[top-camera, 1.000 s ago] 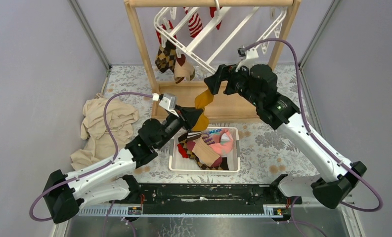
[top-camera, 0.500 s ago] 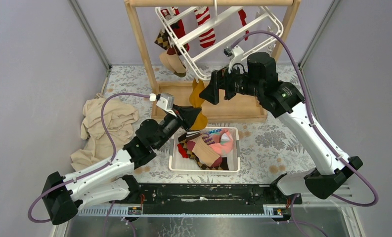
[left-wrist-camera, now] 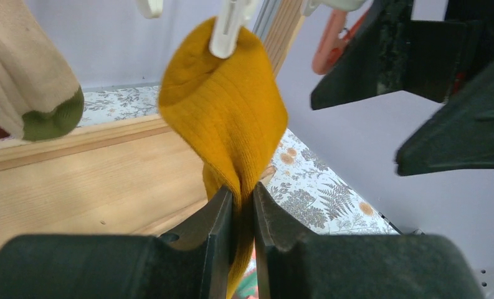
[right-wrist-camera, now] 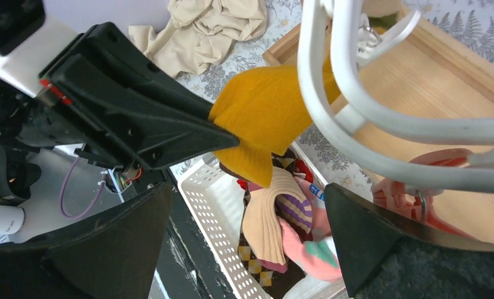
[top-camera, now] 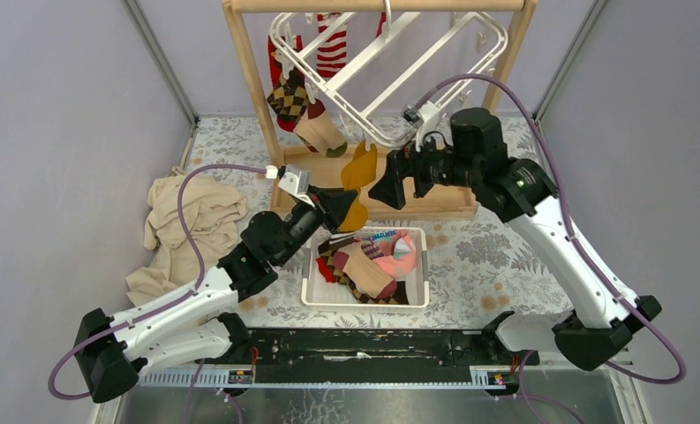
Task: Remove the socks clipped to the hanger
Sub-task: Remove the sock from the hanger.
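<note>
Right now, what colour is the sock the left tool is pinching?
Mustard yellow. The sock shows best in the left wrist view.

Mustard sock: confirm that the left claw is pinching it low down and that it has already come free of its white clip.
Not right. The left claw is pinching the mustard sock low down, but the sock has not come free: the white clip is clamped on its top edge. The left wrist view shows this.

Mustard sock (left-wrist-camera: 225,118), white hanger (right-wrist-camera: 431,129), brown-black argyle sock (top-camera: 289,99)
</note>
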